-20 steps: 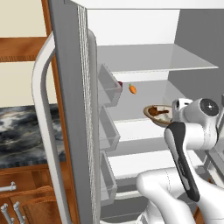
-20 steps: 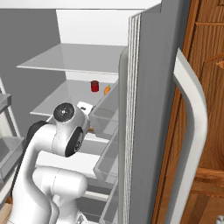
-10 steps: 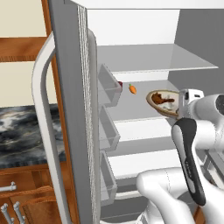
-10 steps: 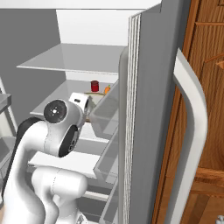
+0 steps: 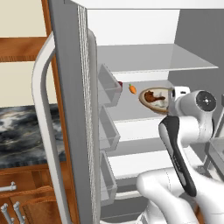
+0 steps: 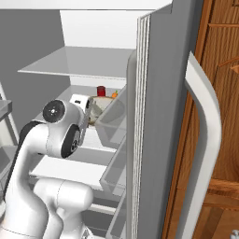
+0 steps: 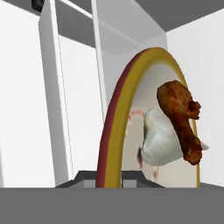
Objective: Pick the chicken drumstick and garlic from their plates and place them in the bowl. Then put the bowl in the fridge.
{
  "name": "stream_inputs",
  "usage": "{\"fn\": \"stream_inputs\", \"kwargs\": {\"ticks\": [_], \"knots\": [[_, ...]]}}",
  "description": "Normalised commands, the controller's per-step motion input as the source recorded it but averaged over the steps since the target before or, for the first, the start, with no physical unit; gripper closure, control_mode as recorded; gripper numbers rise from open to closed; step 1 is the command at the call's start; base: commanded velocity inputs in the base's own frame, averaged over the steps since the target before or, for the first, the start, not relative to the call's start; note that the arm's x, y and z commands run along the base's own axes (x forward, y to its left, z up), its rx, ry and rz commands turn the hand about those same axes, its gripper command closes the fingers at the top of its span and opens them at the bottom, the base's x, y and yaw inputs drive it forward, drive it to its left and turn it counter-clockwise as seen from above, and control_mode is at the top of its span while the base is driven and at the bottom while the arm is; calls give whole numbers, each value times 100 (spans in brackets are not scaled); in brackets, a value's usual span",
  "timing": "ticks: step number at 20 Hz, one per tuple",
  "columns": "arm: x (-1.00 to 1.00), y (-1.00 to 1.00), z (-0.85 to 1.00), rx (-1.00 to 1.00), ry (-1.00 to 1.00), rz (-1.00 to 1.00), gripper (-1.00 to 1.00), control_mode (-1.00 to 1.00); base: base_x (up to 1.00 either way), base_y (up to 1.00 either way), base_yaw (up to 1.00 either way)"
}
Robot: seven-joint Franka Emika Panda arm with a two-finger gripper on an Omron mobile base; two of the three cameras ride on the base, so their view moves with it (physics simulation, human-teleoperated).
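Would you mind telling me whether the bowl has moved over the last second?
Yes. In the left base view the bowl has risen and gone deeper into the fridge, ending nearer the small orange item on the shelf.

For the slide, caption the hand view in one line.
Gripper shut on the bowl rim, chicken drumstick and garlic inside, fridge shelves beyond.

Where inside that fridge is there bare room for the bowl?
The lower shelf under the bowl is bare, bordered by the door bins. The top shelf is bare too. The bowl's own shelf is busier: a carrot and a red can sit at the back.
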Motion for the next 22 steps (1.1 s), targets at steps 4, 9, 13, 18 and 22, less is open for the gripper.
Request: {"fn": "stream_inputs", "kwargs": {"ticks": [4, 9, 13, 18, 22], "knots": [[44, -1, -18, 0, 8, 0, 100, -100, 0, 0, 0], [49, -7, -20, 1, 22, 0, 100, -100, 0, 0, 0], [46, -6, -20, 0, 18, 0, 100, -100, 0, 0, 0], [31, -10, -23, 0, 6, 0, 100, -100, 0, 0, 0], [14, -16, -34, 1, 0, 0, 100, -100, 0, 0, 0]]}}
